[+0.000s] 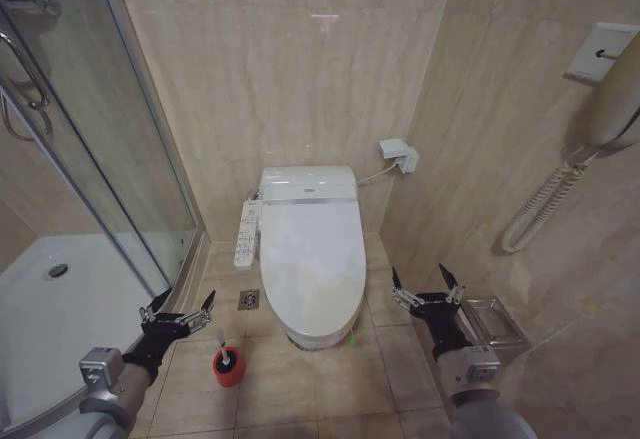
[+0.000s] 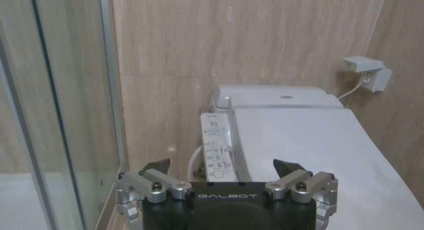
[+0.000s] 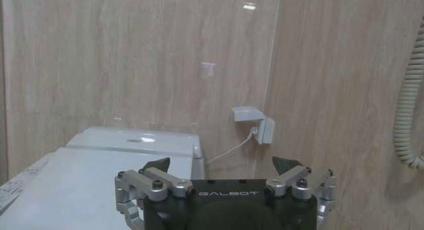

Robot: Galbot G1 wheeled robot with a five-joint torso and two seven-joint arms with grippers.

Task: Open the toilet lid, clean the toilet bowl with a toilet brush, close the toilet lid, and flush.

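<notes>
Beige-tiled bathroom corner, glass shower door [image 1: 90, 159] well off the toilet's button-panel side.

Toilet lid [image 1: 310, 259] down, shut flat over the toilet bowl [image 1: 300, 334], glossy white, long axis running from the wall toward the robot. Side button panel [image 1: 246, 232] fixed along the lid's edge on the shower side; seen also in the left wrist view [image 2: 215, 153] just beside the lid [image 2: 318, 155].

Toilet brush [image 1: 222, 344] standing in the red cup holder [image 1: 229, 367] on the floor tiles, near the bowl's front, on the panel side. Floor drain [image 1: 248, 300] between holder and bowl base.

Left gripper [image 1: 178, 309] hovering low, beyond the brush holder from the toilet, fingers spread wide, nothing between them. Brush close beside it, apart, not touched. Lid farther off, ahead of the fingers [image 2: 159, 166] in the wrist view.

Right gripper [image 1: 427, 285] on the toilet's opposite flank, near the lid's front half, apart from it, fingers spread wide, holding nothing. Wrist view [image 3: 225, 166]: lid [image 3: 73, 190] low and to one side, wall socket [image 3: 255, 121] with cord ahead.

Metal wire rack [image 1: 495, 324] just past the right gripper, away from the toilet. Wall handset with coiled cord [image 1: 545, 204] higher on that same wall.
</notes>
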